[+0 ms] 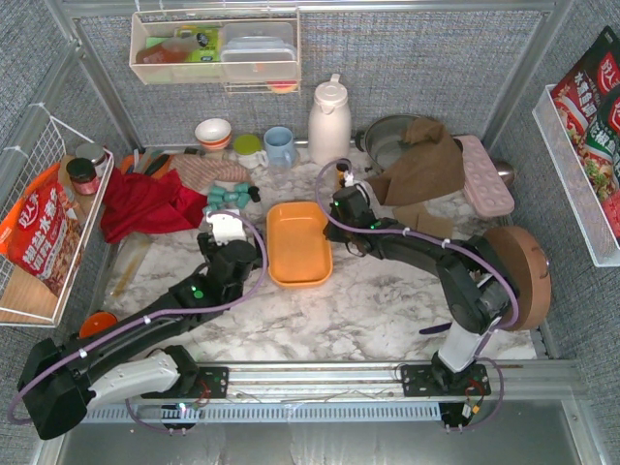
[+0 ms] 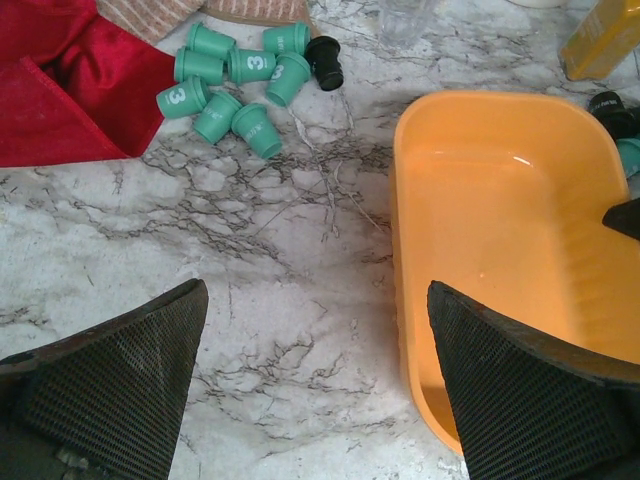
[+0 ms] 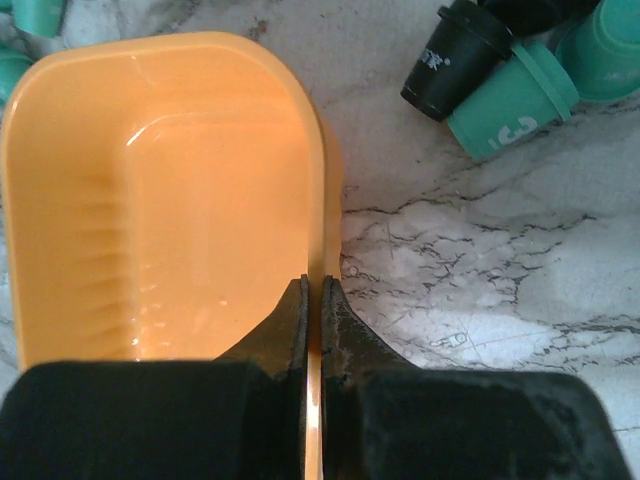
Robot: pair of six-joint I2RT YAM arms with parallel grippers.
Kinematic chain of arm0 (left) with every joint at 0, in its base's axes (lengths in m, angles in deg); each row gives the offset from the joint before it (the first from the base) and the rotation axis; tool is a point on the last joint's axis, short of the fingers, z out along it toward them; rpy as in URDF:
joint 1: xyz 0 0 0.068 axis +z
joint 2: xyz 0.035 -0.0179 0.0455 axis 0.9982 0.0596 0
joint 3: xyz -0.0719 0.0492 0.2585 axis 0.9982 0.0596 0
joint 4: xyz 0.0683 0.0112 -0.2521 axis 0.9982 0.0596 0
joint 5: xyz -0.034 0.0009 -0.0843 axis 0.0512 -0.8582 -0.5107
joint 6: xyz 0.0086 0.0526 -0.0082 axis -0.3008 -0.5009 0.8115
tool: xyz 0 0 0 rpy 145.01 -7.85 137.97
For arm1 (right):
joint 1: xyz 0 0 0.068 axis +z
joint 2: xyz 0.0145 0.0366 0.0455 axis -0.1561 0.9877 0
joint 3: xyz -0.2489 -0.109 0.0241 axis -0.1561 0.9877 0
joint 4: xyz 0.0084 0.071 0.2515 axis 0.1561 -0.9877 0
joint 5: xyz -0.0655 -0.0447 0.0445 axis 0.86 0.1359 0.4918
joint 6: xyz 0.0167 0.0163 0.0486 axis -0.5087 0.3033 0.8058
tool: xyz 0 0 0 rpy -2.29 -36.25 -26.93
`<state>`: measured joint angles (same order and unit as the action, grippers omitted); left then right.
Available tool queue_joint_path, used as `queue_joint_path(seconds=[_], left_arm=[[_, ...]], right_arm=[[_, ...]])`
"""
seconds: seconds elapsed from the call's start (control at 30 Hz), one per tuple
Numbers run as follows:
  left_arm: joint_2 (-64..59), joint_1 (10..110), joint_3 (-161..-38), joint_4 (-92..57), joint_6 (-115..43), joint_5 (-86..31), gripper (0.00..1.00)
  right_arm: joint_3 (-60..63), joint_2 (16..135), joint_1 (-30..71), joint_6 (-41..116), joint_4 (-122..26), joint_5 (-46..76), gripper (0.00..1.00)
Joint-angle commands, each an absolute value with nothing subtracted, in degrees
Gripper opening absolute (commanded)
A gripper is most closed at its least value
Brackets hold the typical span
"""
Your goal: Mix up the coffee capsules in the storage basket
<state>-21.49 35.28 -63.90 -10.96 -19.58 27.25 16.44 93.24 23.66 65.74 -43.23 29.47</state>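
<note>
The storage basket (image 1: 298, 242), a shallow orange tray, sits mid-table with nothing in it (image 2: 500, 200) (image 3: 150, 200). My right gripper (image 3: 313, 290) (image 1: 336, 215) is shut on the basket's right rim, one finger inside and one outside. Just left of the basket my left gripper (image 2: 318, 370) (image 1: 225, 230) hangs wide open over bare marble, holding nothing. Several teal coffee capsules (image 2: 235, 85) (image 1: 230, 197) and a black one (image 2: 325, 60) lie in a heap beyond it, beside a red cloth. More capsules, black (image 3: 455, 60) and teal (image 3: 510, 100), lie right of the basket.
The red cloth (image 1: 145, 203) lies at the left and a brown cloth (image 1: 421, 160) over a pot at the back right. Cups (image 1: 279, 145) and a white jug (image 1: 329, 121) line the back. A pink tray (image 1: 484, 174) and a wooden disc (image 1: 523, 276) are at the right.
</note>
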Motion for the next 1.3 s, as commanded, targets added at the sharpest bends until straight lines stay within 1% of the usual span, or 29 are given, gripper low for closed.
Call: queue_joint_path(seconds=[0.0,0.2,0.23,0.3,0.37,0.4,0.6,0.73,0.8,0.93,1.07,1.27], left_arm=[[-21.4,35.6,-63.9,-12.7,-19.9,27.2,0.99],[-21.3,35.8,-64.3,-12.4,-20.1,27.2,0.99],[-21.4,35.8,-64.5,-12.2,-20.4,27.3,0.99],[-21.6,35.9,-65.0,-11.9,-21.0,27.6,0.99],[-21.8,36.0,-65.7,-11.5,-22.0,28.1,0.99],[-21.8,36.0,-66.0,-11.3,-22.7,28.3,0.99],[-21.5,36.1,-69.5,-11.2,-29.9,30.0,0.99],[-21.7,36.2,-70.2,-13.5,-32.8,28.9,0.99],[-22.0,36.2,-70.8,-14.1,-33.9,27.2,0.99],[-22.6,36.2,-72.1,-15.2,-38.2,23.8,0.99],[-22.8,36.2,-72.9,-17.7,-44.4,23.0,0.99],[-23.2,36.2,-70.0,-25.3,-50.9,20.9,0.99]], right_arm=[[15.6,93.5,23.8,65.9,-45.4,28.9,0.05],[14.6,93.0,23.8,65.1,-47.3,27.5,0.37],[14.3,92.8,23.8,64.8,-47.6,27.4,0.42],[13.9,92.0,23.8,64.4,-48.5,27.1,0.54],[13.6,90.7,23.8,63.4,-49.6,27.0,0.62],[13.5,89.9,23.7,62.5,-50.1,27.5,0.64],[11.4,86.1,22.4,50.2,-53.1,33.0,0.63],[10.5,86.9,20.5,47.2,-53.1,39.6,0.61],[10.0,87.8,19.4,46.4,-52.3,40.6,0.60],[9.7,90.4,17.4,41.9,-48.2,40.8,0.60],[7.7,93.6,14.6,40.5,-48.2,39.8,0.57],[4.9,98.5,9.8,43.2,-48.5,32.1,0.53]])
